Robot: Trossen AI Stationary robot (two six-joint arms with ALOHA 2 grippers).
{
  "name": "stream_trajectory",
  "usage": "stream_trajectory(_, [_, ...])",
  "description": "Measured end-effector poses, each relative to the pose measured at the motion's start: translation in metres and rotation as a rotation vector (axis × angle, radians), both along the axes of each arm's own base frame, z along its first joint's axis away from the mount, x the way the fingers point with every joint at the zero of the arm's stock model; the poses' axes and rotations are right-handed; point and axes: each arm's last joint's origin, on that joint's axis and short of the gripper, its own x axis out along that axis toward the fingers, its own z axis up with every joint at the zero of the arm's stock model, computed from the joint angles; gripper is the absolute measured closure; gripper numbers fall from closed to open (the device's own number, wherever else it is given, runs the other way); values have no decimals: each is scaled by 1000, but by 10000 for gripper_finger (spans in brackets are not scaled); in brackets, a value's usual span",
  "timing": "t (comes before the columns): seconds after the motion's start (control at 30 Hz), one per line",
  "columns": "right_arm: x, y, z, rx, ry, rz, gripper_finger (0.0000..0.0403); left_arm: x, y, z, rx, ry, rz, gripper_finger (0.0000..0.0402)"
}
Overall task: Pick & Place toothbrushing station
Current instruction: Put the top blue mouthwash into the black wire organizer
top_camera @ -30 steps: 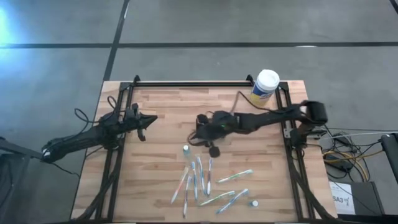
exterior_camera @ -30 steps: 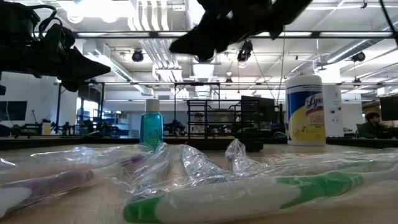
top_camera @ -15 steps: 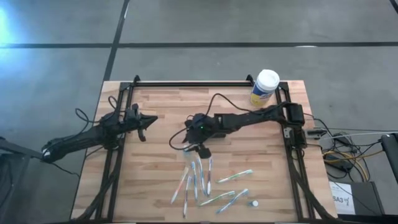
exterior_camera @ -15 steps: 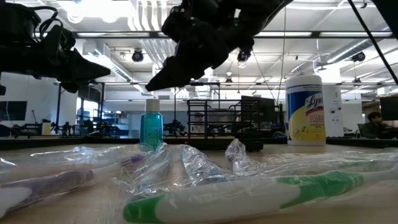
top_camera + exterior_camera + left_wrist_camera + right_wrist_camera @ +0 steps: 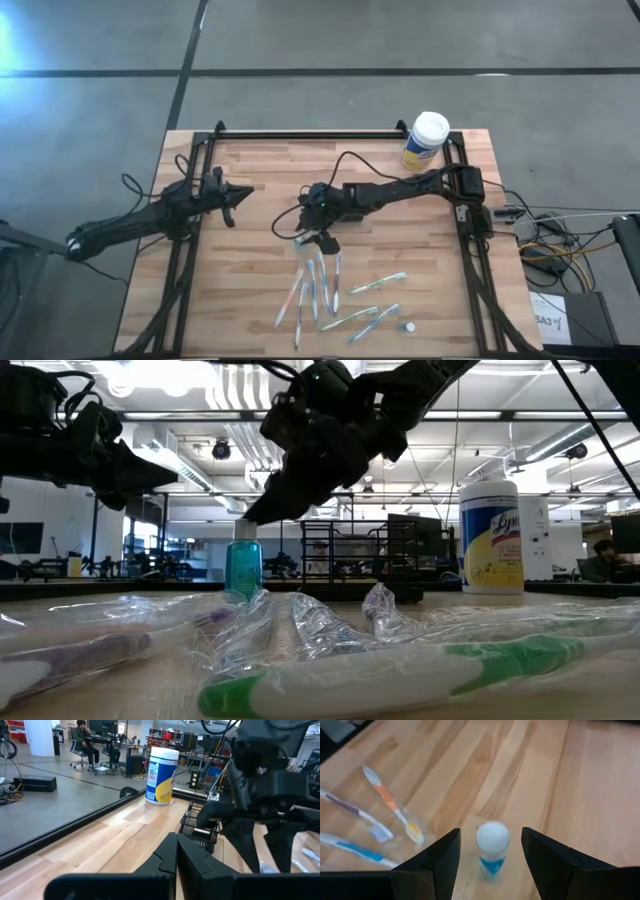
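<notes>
The right gripper [image 5: 490, 857] hangs over the middle of the table [image 5: 260, 165], its fingers [image 5: 432, 862] spread wide on either side of a small bottle [image 5: 492, 847] with a white cap and blue liquid. The bottle stands upright between the fingers, which do not touch it in the right wrist view. In the low view the same bottle [image 5: 243, 565] stands just below the dark gripper [image 5: 262, 512].

The holder [image 5: 201, 827], a black box with slotted sides, stands on the table under the right arm, toward the far edge from the bottle. In the low view it [image 5: 360, 550] shows behind the bottle, upright and empty-looking, though its inside cannot be told for sure. From above it is mostly hidden by the arm.

Toothbrushes [image 5: 325, 290] in clear wrappers lie scattered toward the near edge, well apart from the holder. One with an orange handle [image 5: 390, 802] lies just beside the bottle. A green and white one [image 5: 400, 670] lies closest to the low camera.

A canister [image 5: 426, 140] with a white cap and yellow label stands at the far right corner.

The left gripper [image 5: 232, 196] waits above the table's left edge, fingers pressed together, holding nothing.
</notes>
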Motion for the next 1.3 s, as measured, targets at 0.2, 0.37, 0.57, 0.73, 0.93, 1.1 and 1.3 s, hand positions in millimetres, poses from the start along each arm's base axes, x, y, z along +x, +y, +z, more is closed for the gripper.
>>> stream_trajectory(0.2, [4,0,-11,-8,8,-7,197,0,0,0,-1,3,3,394])
stream_trajectory(0.37, [5,0,-16,-7,11,-9,197,0,0,0,-1,3,4,394])
stream_trajectory(0.57, [5,0,-17,-1,13,-14,213,0,0,0,-2,5,3,394])
stream_trajectory(0.73, [5,0,-17,0,14,-14,259,0,0,0,-2,5,3,394])
stream_trajectory(0.93, [5,0,-14,3,8,-17,317,0,0,0,-2,6,3,394])
stream_trajectory(1.1, [2,0,2,4,-27,-20,317,0,0,0,-2,5,3,394])
stream_trajectory(1.3, [-9,1,43,0,-112,-19,317,0,0,-1,-3,7,3,394])
